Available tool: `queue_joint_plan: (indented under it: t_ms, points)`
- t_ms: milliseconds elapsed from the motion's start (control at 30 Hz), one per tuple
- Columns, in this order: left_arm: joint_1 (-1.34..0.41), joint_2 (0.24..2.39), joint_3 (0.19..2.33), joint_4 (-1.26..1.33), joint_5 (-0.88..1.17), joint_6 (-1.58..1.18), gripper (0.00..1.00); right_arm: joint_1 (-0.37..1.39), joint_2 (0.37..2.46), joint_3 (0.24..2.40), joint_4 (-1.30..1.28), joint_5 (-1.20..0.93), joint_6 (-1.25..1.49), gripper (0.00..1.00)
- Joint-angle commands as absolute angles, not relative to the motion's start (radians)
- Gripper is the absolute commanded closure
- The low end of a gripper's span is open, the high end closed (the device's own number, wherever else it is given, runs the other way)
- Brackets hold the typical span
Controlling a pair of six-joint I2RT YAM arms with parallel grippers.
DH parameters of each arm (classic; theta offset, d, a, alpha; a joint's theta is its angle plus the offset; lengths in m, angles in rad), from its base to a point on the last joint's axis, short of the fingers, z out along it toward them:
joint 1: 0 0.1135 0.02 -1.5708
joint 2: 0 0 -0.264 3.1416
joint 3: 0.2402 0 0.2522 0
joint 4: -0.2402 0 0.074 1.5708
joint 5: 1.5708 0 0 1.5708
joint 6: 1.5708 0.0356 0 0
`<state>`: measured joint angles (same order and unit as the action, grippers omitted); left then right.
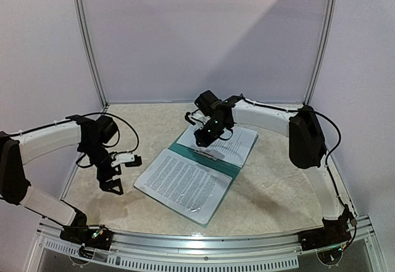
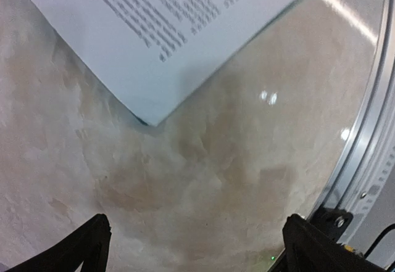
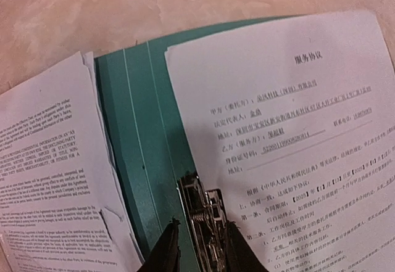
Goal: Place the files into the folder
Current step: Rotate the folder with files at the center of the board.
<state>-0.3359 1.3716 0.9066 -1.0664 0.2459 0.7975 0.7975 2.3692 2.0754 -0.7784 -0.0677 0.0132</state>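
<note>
Open flat on the mottled beige, stone-patterned desk [image 1: 278,182]: a thin teal-green rectangular folder [image 3: 142,161], smooth-covered, with fine pale crease lines along the spine. On both halves, floppy white paper sheets printed with dense black text [image 1: 182,182], faintly glossy under the light, one edge near the spine ragged. Beside the spine, at the edge of the far sheet, a small silver metal clip [image 3: 199,201], ridged and shiny. Right end effector [image 3: 202,224] poised over that clip, dark tapered fingers narrowly apart on either side of it; cannot tell whether pinching it. Left end effector [image 2: 196,222] spread wide above bare desk, near the folder's left corner, clear of the paper.
</note>
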Motion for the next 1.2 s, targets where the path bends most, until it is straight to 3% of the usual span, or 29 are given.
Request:
queue_joint_plan:
  t_ms: [0,367,733,1000,1167]
  points:
    - [-0.383,1.348,0.816,-0.966,0.017,0.905,0.00,0.831,2.463,2.136,-0.781,0.065,-0.048,0.74]
    - [-0.554,1.496,0.755,-0.644,-0.147,0.814,0.00,0.837,2.504,2.113,-0.837,0.129,-0.028,0.82]
    - [-0.581,1.786,0.986,-0.475,-0.300,0.819,0.00,0.851,2.279,1.821,-0.833,0.165,0.307,0.83]
    - [-0.552,2.000,1.241,-0.501,-0.189,0.749,0.01,0.925,2.109,1.607,-0.844,0.145,0.583,0.80]
    - [-0.551,2.013,1.323,-0.564,-0.131,0.740,0.00,0.953,2.029,1.523,-0.850,0.192,0.659,0.75]
